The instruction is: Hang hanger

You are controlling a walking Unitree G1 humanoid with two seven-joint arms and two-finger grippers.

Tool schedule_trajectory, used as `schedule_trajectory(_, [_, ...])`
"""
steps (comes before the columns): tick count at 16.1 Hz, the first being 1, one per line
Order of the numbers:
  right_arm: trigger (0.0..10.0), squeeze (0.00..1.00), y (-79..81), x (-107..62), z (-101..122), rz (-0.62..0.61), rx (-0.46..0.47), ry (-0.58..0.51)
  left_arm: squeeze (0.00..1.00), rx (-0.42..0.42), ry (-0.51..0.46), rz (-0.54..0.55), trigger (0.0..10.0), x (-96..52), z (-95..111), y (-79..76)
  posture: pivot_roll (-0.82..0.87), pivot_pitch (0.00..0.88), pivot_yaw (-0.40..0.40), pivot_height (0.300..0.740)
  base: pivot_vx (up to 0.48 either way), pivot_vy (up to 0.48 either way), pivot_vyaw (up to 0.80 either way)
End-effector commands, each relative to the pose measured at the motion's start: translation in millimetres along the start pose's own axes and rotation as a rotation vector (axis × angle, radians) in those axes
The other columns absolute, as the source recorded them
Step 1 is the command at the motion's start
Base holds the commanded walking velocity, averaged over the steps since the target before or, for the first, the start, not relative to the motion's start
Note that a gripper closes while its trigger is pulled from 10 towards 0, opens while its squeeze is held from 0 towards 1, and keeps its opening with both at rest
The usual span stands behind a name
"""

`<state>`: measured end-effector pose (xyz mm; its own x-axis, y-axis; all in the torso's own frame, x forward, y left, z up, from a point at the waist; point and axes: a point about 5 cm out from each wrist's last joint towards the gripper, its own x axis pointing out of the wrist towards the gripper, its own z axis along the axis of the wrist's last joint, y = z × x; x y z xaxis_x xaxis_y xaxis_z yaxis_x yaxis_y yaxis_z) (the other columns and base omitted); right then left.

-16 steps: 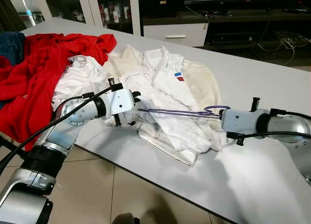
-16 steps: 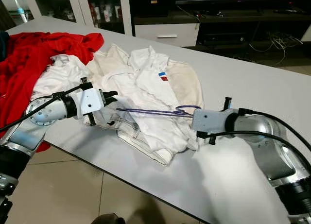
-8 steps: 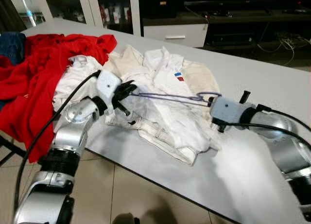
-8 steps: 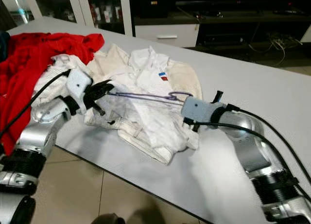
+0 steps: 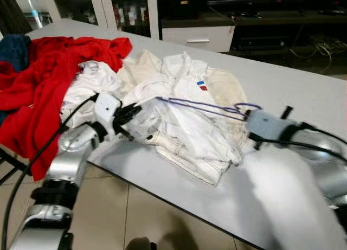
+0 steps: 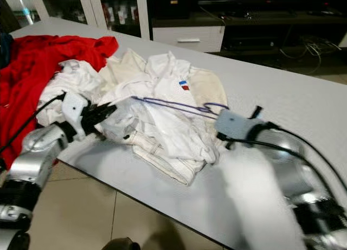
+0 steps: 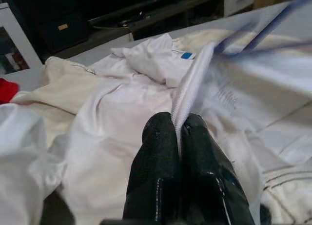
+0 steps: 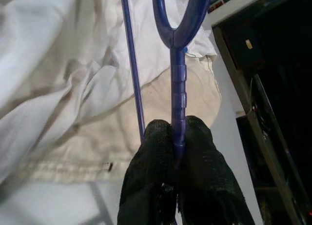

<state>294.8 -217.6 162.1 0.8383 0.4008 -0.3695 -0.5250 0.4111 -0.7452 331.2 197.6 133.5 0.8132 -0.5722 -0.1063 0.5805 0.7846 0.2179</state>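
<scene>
Halfway, you'd judge: your right gripper (image 8: 174,137) pinches the thin purple plastic hanger (image 5: 203,107) above the table; your left gripper (image 7: 179,132) clamps the white garment's ribbed edge (image 7: 187,93), threading unfinished.

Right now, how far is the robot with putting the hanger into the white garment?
Done: the right gripper is shut on the purple hanger, and the left gripper pinches an edge of the white garment. In hand: the hanger's far end sits at that pinched edge, over the pile on the table. Left: the garment is not on the hanger, and nothing is hung.
</scene>
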Motion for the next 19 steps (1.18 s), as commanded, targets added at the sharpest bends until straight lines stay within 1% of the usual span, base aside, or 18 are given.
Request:
schedule_trajectory(1, [10.0,0.0,-11.4,-10.6,7.9,-0.01,-0.01,-0.05,0.0,0.019,0.02,-0.008,10.0,-3.7,-4.2,-0.2,0.16,0.011,0.052,0.74,0.0,0.0,0.0])
schedule_trajectory(5, [10.0,0.0,-11.1,-24.4,26.4,0.057,-0.045,-0.114,0.0,0.036,0.021,-0.018,10.0,-3.0,-5.3,-1.3,0.15,0.011,0.059,0.74,0.0,0.0,0.0])
schedule_trajectory(6, [10.0,0.0,-8.2,-26.0,30.0,0.083,-0.053,-0.123,0.0,0.039,0.02,-0.022,10.0,-2.2,-4.9,-1.8,0.14,0.01,0.059,0.74,0.0,0.0,0.0])
schedule_trajectory(7, [10.0,0.0,1.3,-30.2,35.6,0.157,-0.068,-0.134,0.0,0.045,0.017,-0.027,10.0,-0.5,-3.9,-2.4,0.14,0.011,0.06,0.74,0.0,0.0,0.0])
schedule_trajectory(8, [10.0,0.0,3.9,-31.7,36.2,0.176,-0.071,-0.133,0.0,0.046,0.016,-0.027,10.0,-0.3,-3.6,-2.4,0.14,0.011,0.06,0.74,0.0,0.0,0.0])
schedule_trajectory(9, [10.0,0.0,11.5,-34.1,32.6,0.223,-0.104,-0.092,0.0,0.049,0.009,-0.032,10.0,0.5,-2.4,-2.6,0.14,0.013,0.062,0.74,0.0,0.0,0.0])
schedule_trajectory(12, [10.0,0.0,24.0,-28.9,32.1,0.256,-0.124,-0.057,0.0,0.053,0.007,-0.036,10.0,0.3,-2.1,-2.9,0.14,0.018,0.063,0.74,0.0,0.0,0.0])
schedule_trajectory(13, [10.0,0.0,25.1,-25.4,33.5,0.241,-0.13,-0.045,0.0,0.054,0.005,-0.038,10.0,0.1,-1.9,-3.1,0.14,0.02,0.063,0.74,0.0,0.0,0.0])
schedule_trajectory(14, [10.0,0.0,25.0,-22.0,35.8,0.227,-0.118,-0.042,0.0,0.056,0.005,-0.04,10.0,0.0,-1.9,-3.2,0.14,0.022,0.064,0.74,0.0,0.0,0.0])
schedule_trajectory(16, [10.0,0.0,21.3,-11.1,37.3,0.175,-0.172,0.007,0.0,0.061,0.001,-0.047,10.0,0.5,-1.3,-4.2,0.14,0.024,0.066,0.74,0.0,0.0,0.0])
schedule_trajectory(19, [10.0,0.0,21.3,-0.9,43.1,0.148,-0.179,0.027,0.0,0.067,-0.003,-0.053,10.0,1.3,-0.4,-5.4,0.14,0.024,0.066,0.74,0.0,0.0,0.0])
